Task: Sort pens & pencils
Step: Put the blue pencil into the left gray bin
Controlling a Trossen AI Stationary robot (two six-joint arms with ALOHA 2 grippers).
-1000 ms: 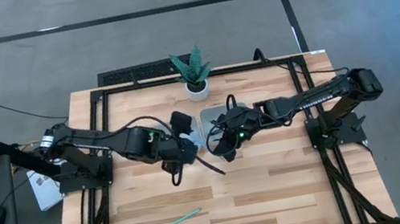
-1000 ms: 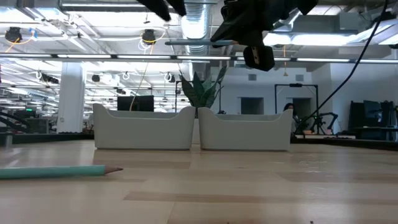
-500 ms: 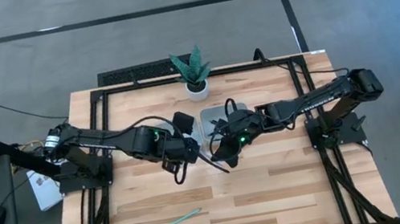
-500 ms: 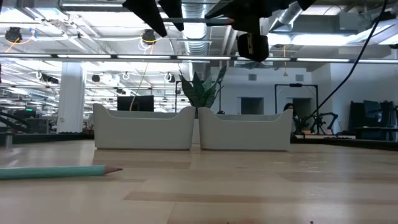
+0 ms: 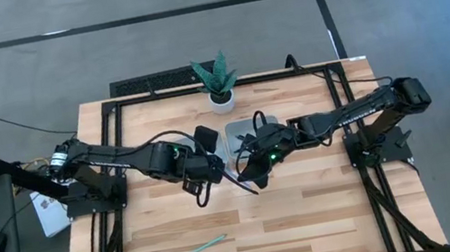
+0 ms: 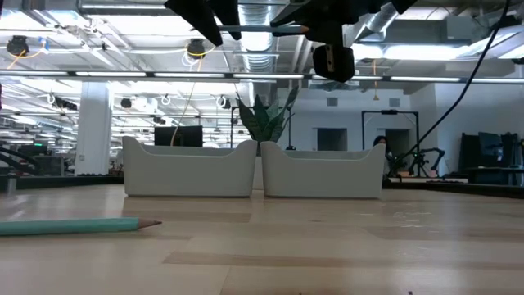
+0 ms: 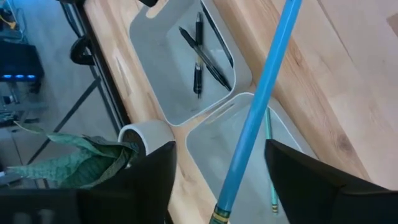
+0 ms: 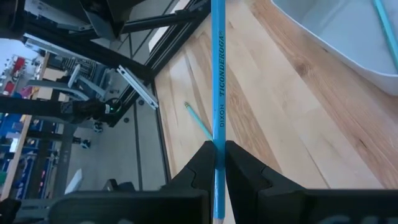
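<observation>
"DIXON TICONDEROGA" is read on the pencil (image 8: 218, 74) pinched in the right gripper (image 8: 217, 163) above the trays (image 5: 230, 143). The left gripper (image 7: 217, 180) is spread around it, contact unclear. Another pencil (image 5: 200, 249) is seen on the table (image 5: 331, 209).

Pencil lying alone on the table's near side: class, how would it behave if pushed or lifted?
Probably stiff: the pencil lies dead straight on the table. Likely light, being so thin. Nudged sideways it may roll, since nothing blocks it. The right gripper pinches a similar held pencil by the trays, facing the open left gripper.
</observation>
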